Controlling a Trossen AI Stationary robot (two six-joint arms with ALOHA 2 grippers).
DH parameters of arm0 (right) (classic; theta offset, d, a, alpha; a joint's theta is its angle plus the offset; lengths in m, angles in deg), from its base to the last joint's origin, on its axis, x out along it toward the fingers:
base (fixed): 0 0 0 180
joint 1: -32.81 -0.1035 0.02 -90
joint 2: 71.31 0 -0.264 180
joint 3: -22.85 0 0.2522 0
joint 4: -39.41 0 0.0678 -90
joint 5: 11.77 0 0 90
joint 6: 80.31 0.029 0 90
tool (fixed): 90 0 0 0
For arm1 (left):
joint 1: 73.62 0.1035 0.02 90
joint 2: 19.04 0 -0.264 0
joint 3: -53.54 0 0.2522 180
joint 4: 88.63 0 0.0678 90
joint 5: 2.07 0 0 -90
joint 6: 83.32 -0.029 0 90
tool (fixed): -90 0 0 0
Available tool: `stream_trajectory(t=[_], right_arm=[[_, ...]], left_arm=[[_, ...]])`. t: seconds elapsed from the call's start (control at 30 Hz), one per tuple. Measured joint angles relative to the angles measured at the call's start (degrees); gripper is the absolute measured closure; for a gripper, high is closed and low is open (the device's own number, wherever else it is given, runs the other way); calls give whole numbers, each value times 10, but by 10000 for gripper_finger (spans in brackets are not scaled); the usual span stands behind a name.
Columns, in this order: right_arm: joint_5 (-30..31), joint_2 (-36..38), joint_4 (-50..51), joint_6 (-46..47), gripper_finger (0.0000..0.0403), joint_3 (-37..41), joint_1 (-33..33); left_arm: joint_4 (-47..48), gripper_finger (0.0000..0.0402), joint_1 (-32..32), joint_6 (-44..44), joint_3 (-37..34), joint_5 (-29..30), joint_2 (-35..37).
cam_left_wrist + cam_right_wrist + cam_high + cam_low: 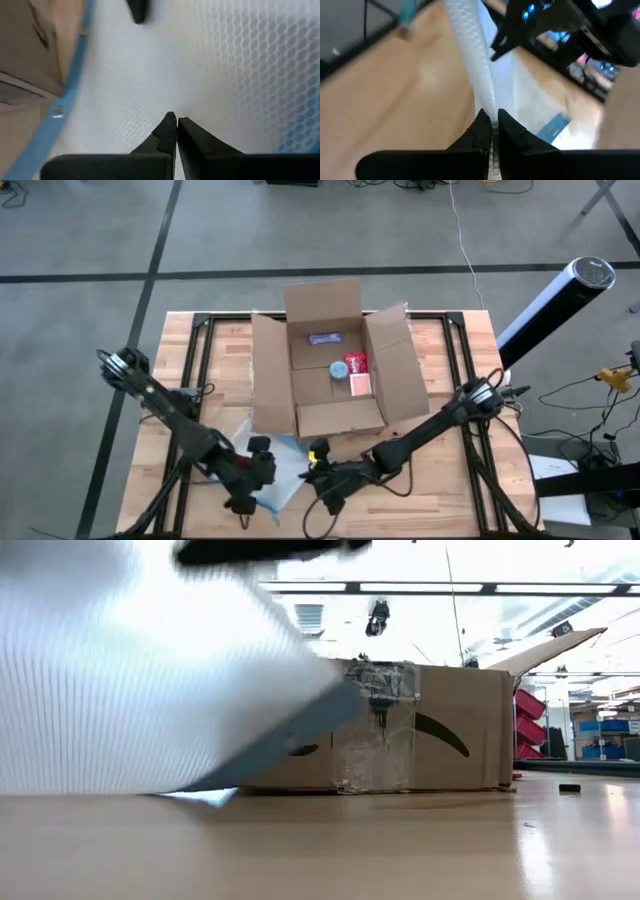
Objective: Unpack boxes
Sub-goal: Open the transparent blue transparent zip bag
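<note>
The brown cardboard box (pixel 335 370) stands open mid-table, flaps spread, with a few small items inside: a blue round one (pixel 339 370), a red one and a pink one. In front of it is a clear bubble pouch with a blue edge (pixel 283 475), which fills the left of the low view (pixel 150 670). My left gripper (pixel 257 470) is shut on the pouch's left side and my right gripper (pixel 320 472) is shut on its right side. In the low view the box (pixel 430 730) shows its taped near wall behind the pouch. My left gripper has its shut fingertips (pixel 170 125) on the pouch's bubble face (pixel 172 107), which fills its wrist view; how much film lies between them is hidden by the fingers. My right gripper pinches a gathered edge of the pouch (pixel 487 102) between its two fingers. The film runs away from the fingers as a narrow raised ridge. The pouch is lifted, with its lower blue edge (pixel 215 785) near the table top.
Bare wooden table top (pixel 450 480) lies to the right of the grippers and along the near edge. A dark cylinder on a stand (pixel 550 305) leans over the far right corner. The box's spread flaps (pixel 400 370) take up the table's middle.
</note>
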Motion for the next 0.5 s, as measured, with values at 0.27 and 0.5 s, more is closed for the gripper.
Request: stream_trajectory(t=[0.27, 0.5], right_arm=[[78, 51, 67, -4, 403, 0, -17], [140, 95, 93, -19, 403, 0, -18]], left_arm=[[0, 401, -28, -130, 48, 88, 87], [-1, 401, -27, -261, 82, 163, 113]])
